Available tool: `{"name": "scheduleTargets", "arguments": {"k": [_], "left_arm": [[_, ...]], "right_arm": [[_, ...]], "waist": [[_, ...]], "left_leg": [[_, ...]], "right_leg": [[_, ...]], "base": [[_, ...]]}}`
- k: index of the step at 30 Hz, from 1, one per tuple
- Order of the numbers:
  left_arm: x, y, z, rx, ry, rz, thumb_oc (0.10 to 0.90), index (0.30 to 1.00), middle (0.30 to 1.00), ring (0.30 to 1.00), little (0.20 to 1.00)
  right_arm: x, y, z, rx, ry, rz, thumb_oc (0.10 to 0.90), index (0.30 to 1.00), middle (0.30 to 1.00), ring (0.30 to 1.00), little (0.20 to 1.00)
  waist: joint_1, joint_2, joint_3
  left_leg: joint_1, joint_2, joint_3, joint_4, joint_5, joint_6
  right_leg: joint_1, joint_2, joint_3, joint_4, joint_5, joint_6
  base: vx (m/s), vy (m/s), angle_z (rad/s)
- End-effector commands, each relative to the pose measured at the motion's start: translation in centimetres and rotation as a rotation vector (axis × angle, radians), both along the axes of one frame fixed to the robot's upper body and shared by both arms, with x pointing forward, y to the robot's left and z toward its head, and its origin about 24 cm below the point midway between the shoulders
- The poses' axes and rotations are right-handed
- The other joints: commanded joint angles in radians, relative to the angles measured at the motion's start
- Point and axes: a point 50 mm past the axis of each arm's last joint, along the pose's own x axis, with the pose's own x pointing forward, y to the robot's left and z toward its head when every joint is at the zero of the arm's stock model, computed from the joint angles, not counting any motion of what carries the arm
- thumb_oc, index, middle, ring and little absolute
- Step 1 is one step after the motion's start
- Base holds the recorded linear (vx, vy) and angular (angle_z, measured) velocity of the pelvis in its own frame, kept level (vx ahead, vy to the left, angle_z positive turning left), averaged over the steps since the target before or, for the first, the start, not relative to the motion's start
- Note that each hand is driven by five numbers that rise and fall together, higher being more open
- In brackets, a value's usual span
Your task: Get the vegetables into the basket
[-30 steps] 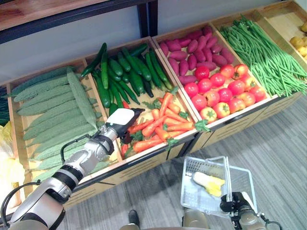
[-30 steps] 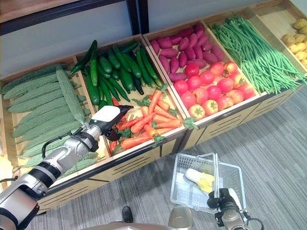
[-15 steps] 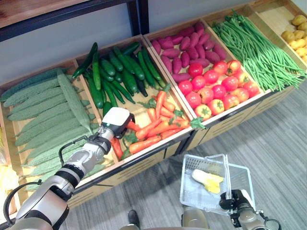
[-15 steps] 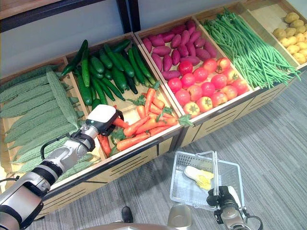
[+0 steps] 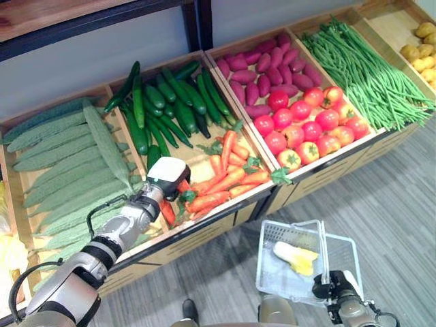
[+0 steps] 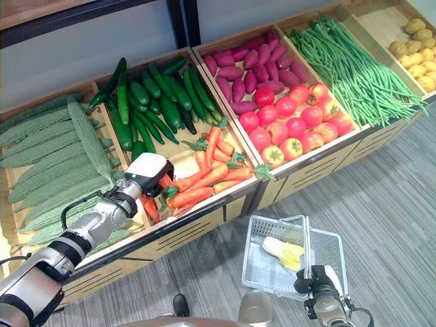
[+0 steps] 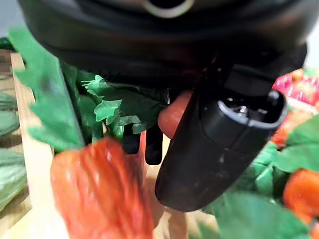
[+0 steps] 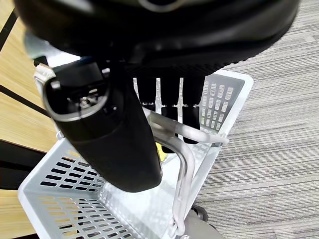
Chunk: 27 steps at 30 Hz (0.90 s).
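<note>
Left wrist view puts the left hand (image 7: 219, 134) down among the carrots (image 5: 228, 182), thumb and dark fingers (image 7: 148, 144) curled round 1 orange root with green leaf tops pressed against the palm. To do this step well, I judge the grip should sit on the root itself, not the leaves, and the lift should go straight up so the neighbouring tops do not drag along.

Nearest the robot, at 5 o'clock in the left eye view, the right hand (image 5: 332, 286) has its fingers wrapped round the plastic handle (image 8: 187, 149) of the white plastic basket (image 5: 344, 242), hanging over the grey floor. 1 pale yellow-and-white vegetable (image 5: 295, 257) already lies in it.

The wooden front rail (image 5: 225, 211) of the carrot bin stands between the hand and the basket, so the carrot must clear that edge first.

Further back and around: ridged bitter gourds (image 5: 65, 160) at 9 o'clock, cucumbers (image 5: 170, 102) at 11, sweet potatoes (image 5: 262, 71) and tomatoes (image 5: 310, 129) at 1, long beans (image 5: 371, 68) at 2, and potatoes (image 5: 421, 44) in the far corner.
</note>
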Motion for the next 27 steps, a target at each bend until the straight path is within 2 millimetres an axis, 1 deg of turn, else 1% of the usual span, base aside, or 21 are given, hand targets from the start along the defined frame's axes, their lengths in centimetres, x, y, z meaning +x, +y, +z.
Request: {"name": "scheduleTargets", "arguments": {"k": [1, 2, 4, 5, 8, 10, 13, 14, 21, 24, 26, 27], "left_arm": [[2.0, 1.2, 7.1, -0.168, -0.291, 0.046, 0.400, 0.300, 0.300, 0.300, 0.300], [1.9, 1.3, 7.6, -0.192, -0.310, 0.044, 0.400, 0.300, 0.300, 0.300, 0.300], [1.8, 1.3, 7.6, -0.192, -0.309, 0.045, 0.400, 0.300, 0.300, 0.300, 0.300], [1.6, 1.6, 8.6, -0.228, -0.352, 0.040, 0.400, 0.300, 0.300, 0.300, 0.300], [0.9, 2.2, 10.0, -0.271, -0.401, 0.027, 0.400, 0.300, 0.300, 0.300, 0.300], [0.3, 2.7, 10.5, -0.267, -0.416, 0.019, 0.400, 0.300, 0.300, 0.300, 0.300], [-0.2, 3.2, 10.8, -0.257, -0.425, 0.019, 0.400, 0.300, 0.300, 0.300, 0.300], [-0.7, 3.5, 11.1, -0.262, -0.432, 0.014, 0.400, 0.300, 0.300, 0.300, 0.300], [-2.1, 3.9, 11.5, -0.259, -0.436, -0.029, 0.400, 0.300, 0.300, 0.300, 0.300], [-2.6, 3.5, 11.6, -0.329, -0.438, -0.056, 0.400, 0.300, 0.300, 0.300, 0.300], [-2.7, 3.5, 11.6, -0.330, -0.437, -0.056, 0.400, 0.300, 0.300, 0.300, 0.300], [-3.1, 3.0, 12.0, -0.415, -0.421, -0.107, 0.400, 0.300, 0.300, 0.300, 0.300]], "right_arm": [[-1.6, -0.8, -0.1, -0.040, 0.021, -0.041, 0.400, 0.300, 0.300, 0.300, 0.300], [-1.5, -0.8, -0.1, -0.037, 0.022, -0.038, 0.400, 0.300, 0.300, 0.300, 0.300], [-1.5, -0.8, -0.1, -0.037, 0.022, -0.037, 0.400, 0.300, 0.300, 0.300, 0.300], [-1.6, -0.7, -0.2, -0.035, 0.026, -0.033, 0.400, 0.300, 0.300, 0.300, 0.300], [-1.9, -0.5, -0.3, -0.024, 0.038, -0.025, 0.400, 0.300, 0.300, 0.300, 0.300], [-2.1, -0.5, -0.4, -0.019, 0.048, -0.026, 0.400, 0.300, 0.300, 0.300, 0.300], [-2.4, -0.4, -0.5, -0.014, 0.055, -0.028, 0.400, 0.300, 0.300, 0.300, 0.300], [-2.6, -0.4, -0.6, -0.010, 0.061, -0.029, 0.400, 0.300, 0.300, 0.300, 0.300], [-3.2, -0.3, -0.9, 0.007, 0.079, -0.032, 0.400, 0.300, 0.300, 0.300, 0.300], [-3.4, -0.2, -0.9, 0.012, 0.082, -0.032, 0.400, 0.300, 0.300, 0.300, 0.300], [-3.4, -0.2, -0.9, 0.011, 0.082, -0.032, 0.400, 0.300, 0.300, 0.300, 0.300], [-3.3, -0.2, -0.9, 0.015, 0.080, -0.032, 0.400, 0.300, 0.300, 0.300, 0.300]], "waist": [[0.008, -0.056, -0.048], [0.009, -0.057, -0.050], [0.007, -0.057, -0.050], [0.010, -0.060, -0.057], [0.017, -0.064, -0.070], [0.021, -0.065, -0.075], [0.023, -0.067, -0.079], [0.029, -0.070, -0.082], [0.038, -0.081, -0.089], [0.039, -0.084, -0.092], [0.039, -0.084, -0.092], [0.040, -0.086, -0.094]], "left_leg": [[-0.011, 0.027, -0.053, 0.001, -0.019, -0.009], [-0.009, 0.027, -0.054, 0.001, -0.020, -0.008], [-0.008, 0.026, -0.055, 0.001, -0.020, -0.008], [-0.003, 0.025, -0.056, 0.001, -0.023, -0.008], [0.007, 0.021, -0.058, 0.001, -0.029, -0.006], [0.009, 0.019, -0.058, 0.001, -0.031, -0.005], [0.013, 0.016, -0.058, 0.001, -0.033, -0.004], [0.014, 0.014, -0.061, 0.001, -0.035, -0.003], [0.018, 0.005, -0.070, 0.001, -0.039, 0.001], [0.019, 0.003, -0.071, 0.001, -0.039, 0.002], [0.019, 0.003, -0.071, 0.001, -0.039, 0.002], [0.020, 0.001, -0.071, 0.001, -0.039, 0.003]], "right_leg": [[0.014, -0.105, -0.057, 0.000, 0.003, 0.089], [0.017, -0.105, -0.058, 0.000, 0.003, 0.089], [0.018, -0.106, -0.059, 0.000, 0.003, 0.089], [0.025, -0.108, -0.060, 0.000, 0.002, 0.090], [0.035, -0.111, -0.066, 0.000, 0.000, 0.091], [0.041, -0.114, -0.068, 0.000, 0.000, 0.092], [0.046, -0.117, -0.071, 0.000, -0.001, 0.093], [0.051, -0.120, -0.074, 0.000, -0.001, 0.094], [0.064, -0.127, -0.081, 0.000, -0.001, 0.096], [0.068, -0.128, -0.085, 0.000, -0.001, 0.097], [0.068, -0.128, -0.085, 0.000, -0.001, 0.097], [0.071, -0.129, -0.085, 0.000, -0.001, 0.097]], "base": [[0.01, -0.007, 0.04], [0.00, 0.000, 0.00], [0.01, 0.001, 0.02], [0.00, 0.009, 0.05], [0.00, 0.004, 0.01], [0.00, 0.000, 0.00], [0.00, 0.018, 0.04], [0.00, 0.014, 0.05], [0.00, 0.010, 0.03], [0.00, 0.000, 0.00], [0.00, 0.000, 0.00], [0.00, 0.000, 0.00]]}}
